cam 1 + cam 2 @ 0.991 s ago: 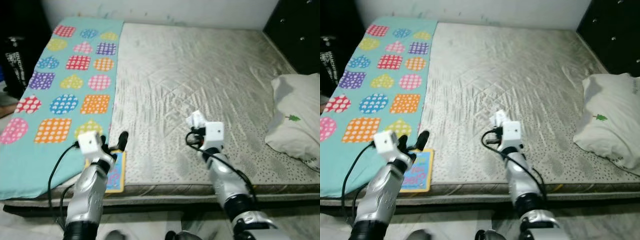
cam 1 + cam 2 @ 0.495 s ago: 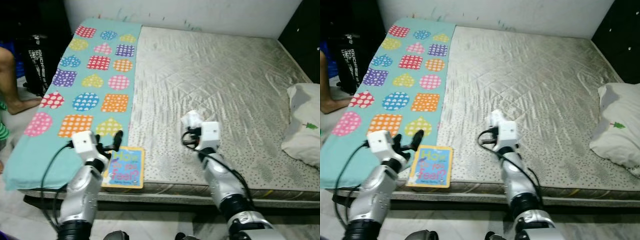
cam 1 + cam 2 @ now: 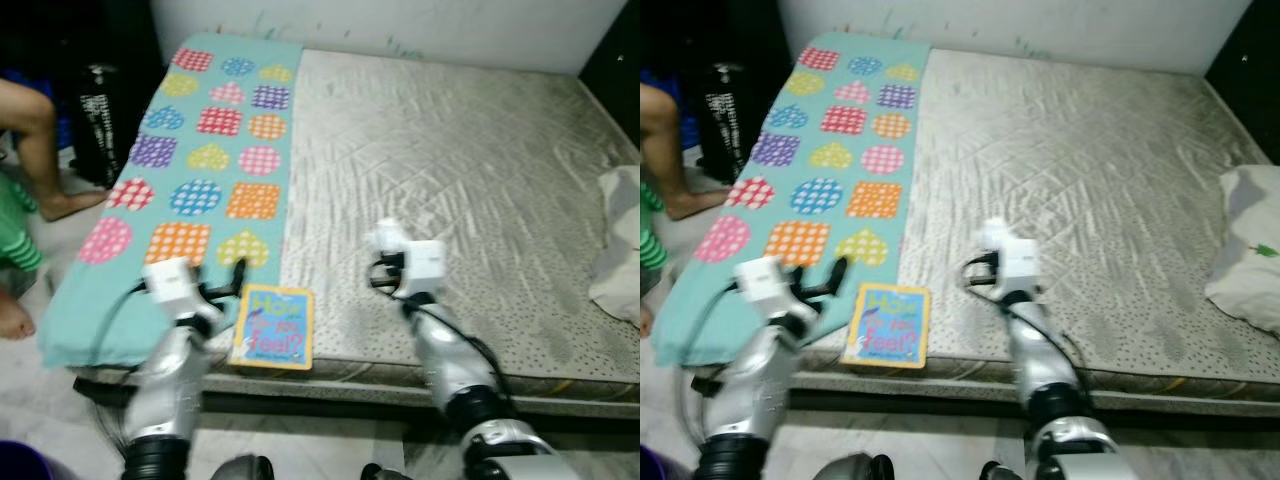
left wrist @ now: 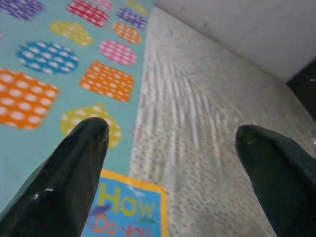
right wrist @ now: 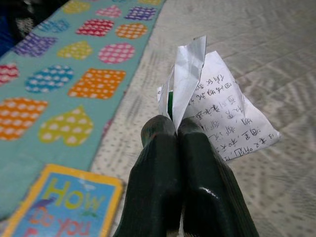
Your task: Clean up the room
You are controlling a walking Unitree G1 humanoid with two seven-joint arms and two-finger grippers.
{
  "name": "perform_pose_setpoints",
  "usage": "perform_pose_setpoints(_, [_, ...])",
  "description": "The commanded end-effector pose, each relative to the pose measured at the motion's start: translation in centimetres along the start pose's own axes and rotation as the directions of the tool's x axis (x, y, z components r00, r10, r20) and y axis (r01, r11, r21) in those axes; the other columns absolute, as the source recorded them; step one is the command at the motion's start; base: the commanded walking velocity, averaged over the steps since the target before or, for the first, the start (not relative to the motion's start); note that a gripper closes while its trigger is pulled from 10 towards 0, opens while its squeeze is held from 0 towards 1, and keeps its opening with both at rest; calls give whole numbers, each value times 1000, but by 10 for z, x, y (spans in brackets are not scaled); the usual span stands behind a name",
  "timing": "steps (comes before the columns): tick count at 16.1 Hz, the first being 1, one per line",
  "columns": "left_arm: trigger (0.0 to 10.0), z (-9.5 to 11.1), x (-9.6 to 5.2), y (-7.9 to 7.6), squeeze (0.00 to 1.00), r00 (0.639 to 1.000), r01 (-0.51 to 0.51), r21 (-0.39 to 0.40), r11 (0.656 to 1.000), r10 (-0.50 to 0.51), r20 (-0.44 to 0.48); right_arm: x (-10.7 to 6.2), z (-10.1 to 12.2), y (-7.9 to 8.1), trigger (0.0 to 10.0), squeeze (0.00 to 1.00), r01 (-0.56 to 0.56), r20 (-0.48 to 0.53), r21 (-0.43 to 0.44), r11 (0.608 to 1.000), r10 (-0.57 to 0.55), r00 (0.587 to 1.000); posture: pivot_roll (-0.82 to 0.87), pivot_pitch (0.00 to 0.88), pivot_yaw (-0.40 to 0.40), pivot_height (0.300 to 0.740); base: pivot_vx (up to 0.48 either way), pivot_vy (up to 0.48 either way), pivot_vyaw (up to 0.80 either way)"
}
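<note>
A crumpled white paper (image 5: 212, 103) with handwritten characters is pinched in my right gripper (image 5: 177, 129), which is shut on it above the mattress's front part. The same paper (image 3: 386, 236) sticks out past the white wrist block. A children's book (image 3: 273, 326) with a blue and yellow cover lies flat at the bed's front edge. My left gripper (image 4: 170, 136) is open just behind the book, its black fingers (image 3: 237, 272) spread over the teal blanket's edge, nothing between them.
A teal blanket (image 3: 205, 170) with coloured dotted patches covers the left strip of the grey quilted mattress (image 3: 460, 170). A white pillow (image 3: 622, 240) lies at the right edge. A person's leg (image 3: 35, 110) and a black bag (image 3: 100, 115) are left of the bed.
The camera has swung left, bringing the person's leg and floor into view. The book now shows fully beside my left gripper. My right gripper keeps its hold on the paper.
</note>
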State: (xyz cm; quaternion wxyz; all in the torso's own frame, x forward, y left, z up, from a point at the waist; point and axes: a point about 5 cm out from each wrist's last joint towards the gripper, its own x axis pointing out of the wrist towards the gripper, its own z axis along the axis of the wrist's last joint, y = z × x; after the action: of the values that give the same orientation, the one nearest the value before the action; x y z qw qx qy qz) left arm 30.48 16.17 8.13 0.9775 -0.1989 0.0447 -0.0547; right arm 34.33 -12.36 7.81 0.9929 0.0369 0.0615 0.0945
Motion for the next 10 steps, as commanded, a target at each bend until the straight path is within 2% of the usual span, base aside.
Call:
perform_pose_setpoints(1, [10000, -1, -3, 7, 0, 1000, -26, 13, 1000, 26, -11, 0, -2, 4, 10000, 0, -8, -9, 7, 1000, 8, 1000, 58, 143, -64, 740, 0, 307, 0])
perform_pose_setpoints(10, [10000, -1, -2, 8, 0, 1000, -27, 11, 1000, 27, -12, 0, -3, 4, 10000, 0, -10, -11, 6, 1000, 10, 1000, 56, 145, -62, 740, 0, 365, 0])
